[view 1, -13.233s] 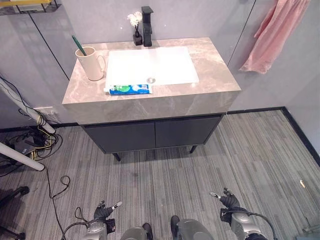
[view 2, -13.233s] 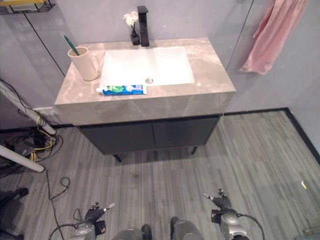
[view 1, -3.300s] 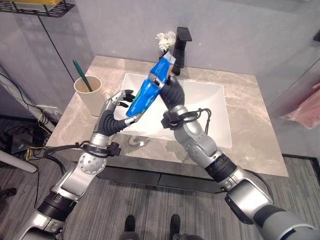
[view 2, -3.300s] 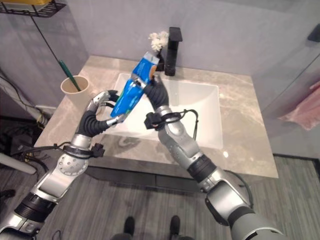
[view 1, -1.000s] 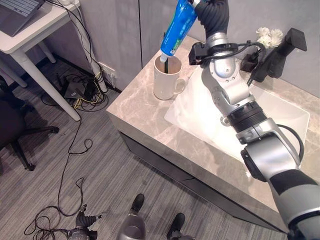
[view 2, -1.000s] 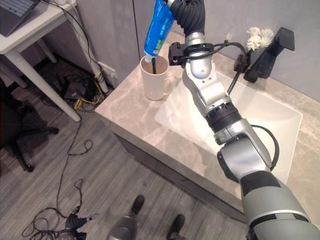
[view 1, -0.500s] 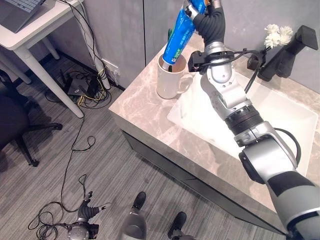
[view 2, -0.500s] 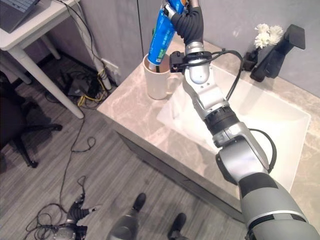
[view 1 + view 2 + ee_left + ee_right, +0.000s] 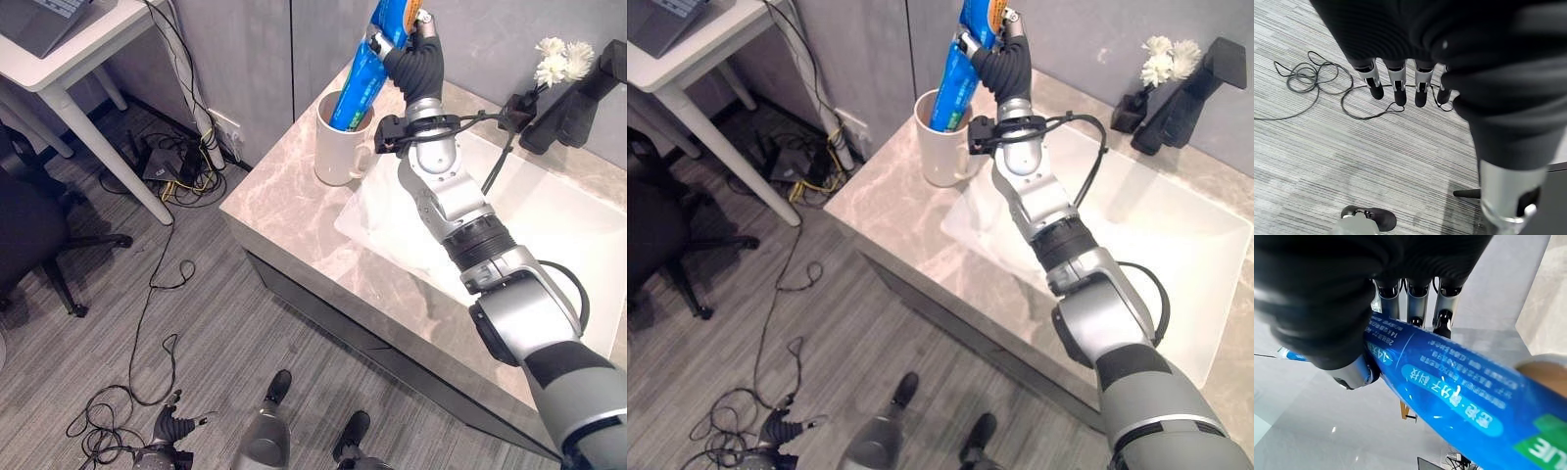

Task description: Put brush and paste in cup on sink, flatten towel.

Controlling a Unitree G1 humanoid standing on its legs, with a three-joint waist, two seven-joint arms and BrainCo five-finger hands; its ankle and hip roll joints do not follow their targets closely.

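A cream cup point(image 9: 338, 157) with a handle stands at the left end of the marble sink counter point(image 9: 294, 220). My right hand point(image 9: 416, 61) is raised above it, shut on the upper part of a blue toothpaste tube point(image 9: 362, 83). The tube slants down with its lower end inside the cup. In the right wrist view the fingers point(image 9: 1410, 308) and thumb wrap the tube point(image 9: 1459, 387), and the cup's rim point(image 9: 1547, 369) shows beyond. My left hand point(image 9: 173, 429) hangs low near the floor, its fingers point(image 9: 1397, 88) straight and holding nothing.
A white basin point(image 9: 558, 230) is sunk into the counter right of the cup. A black faucet point(image 9: 588, 93) and a small vase of white flowers point(image 9: 556, 61) stand at the back. A white desk point(image 9: 59, 49), a black chair point(image 9: 29, 235) and floor cables point(image 9: 171, 162) lie left.
The right hand has lowered the tube, and its lower end has gone from above the rim down into the cup. The camera has shifted a little.
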